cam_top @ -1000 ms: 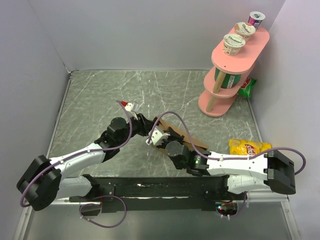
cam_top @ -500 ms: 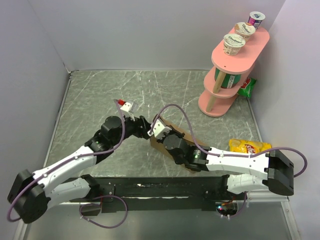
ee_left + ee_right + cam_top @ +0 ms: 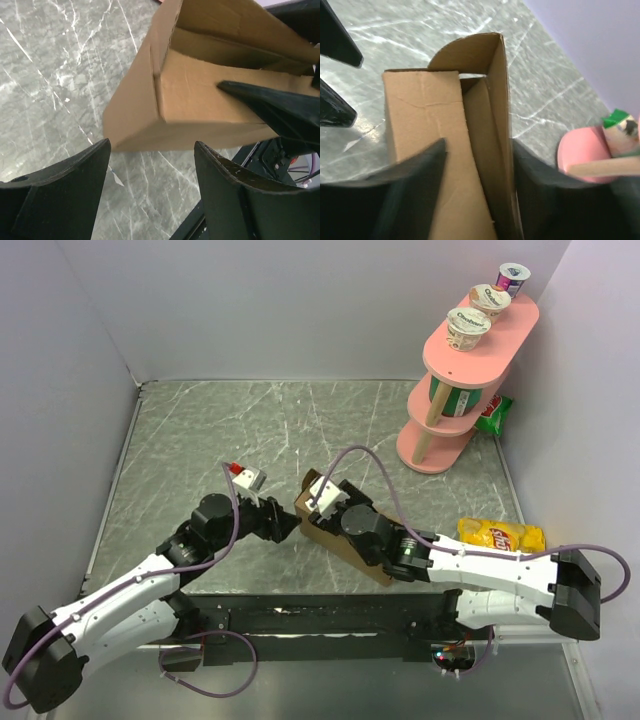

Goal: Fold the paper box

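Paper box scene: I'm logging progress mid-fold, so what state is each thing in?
paper box: partly folded, walls up, top open.
left gripper: open, fingers clear of the box.
right gripper: open, fingers astride the box's end.
yogurt cups: upright on the pink shelf.
chip bag: lying flat on the table.

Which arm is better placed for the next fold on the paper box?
Right, probably: the right hand straddles the paper box, fingers either side of the upright wall. The left hand hangs open just off the box's end, touching nothing.
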Controlling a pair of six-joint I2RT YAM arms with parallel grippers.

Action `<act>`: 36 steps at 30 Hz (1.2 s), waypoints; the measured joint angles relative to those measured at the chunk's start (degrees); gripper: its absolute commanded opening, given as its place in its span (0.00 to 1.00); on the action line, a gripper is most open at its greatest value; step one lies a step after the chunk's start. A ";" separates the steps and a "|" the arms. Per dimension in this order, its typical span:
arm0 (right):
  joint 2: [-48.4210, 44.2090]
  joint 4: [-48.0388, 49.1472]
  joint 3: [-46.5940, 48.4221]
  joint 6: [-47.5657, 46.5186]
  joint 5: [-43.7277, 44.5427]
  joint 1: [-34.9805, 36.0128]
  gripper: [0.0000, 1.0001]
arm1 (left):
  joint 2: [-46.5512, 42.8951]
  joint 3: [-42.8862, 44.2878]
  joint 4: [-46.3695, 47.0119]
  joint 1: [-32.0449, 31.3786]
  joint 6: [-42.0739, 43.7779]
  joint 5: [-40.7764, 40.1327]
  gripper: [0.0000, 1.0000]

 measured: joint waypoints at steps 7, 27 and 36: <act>-3.28 -3.78 0.55 3.50 -2.95 -0.24 0.89 | 0.83 -0.74 1.38 0.31 0.04 1.25 0.72; -5.14 -19.63 12.72 13.03 -14.88 -8.35 0.90 | 7.52 -0.92 8.33 1.14 1.55 3.23 0.61; 2.34 -16.70 22.80 18.14 -7.80 -14.69 0.89 | 7.65 -0.92 8.52 1.44 1.77 3.30 0.60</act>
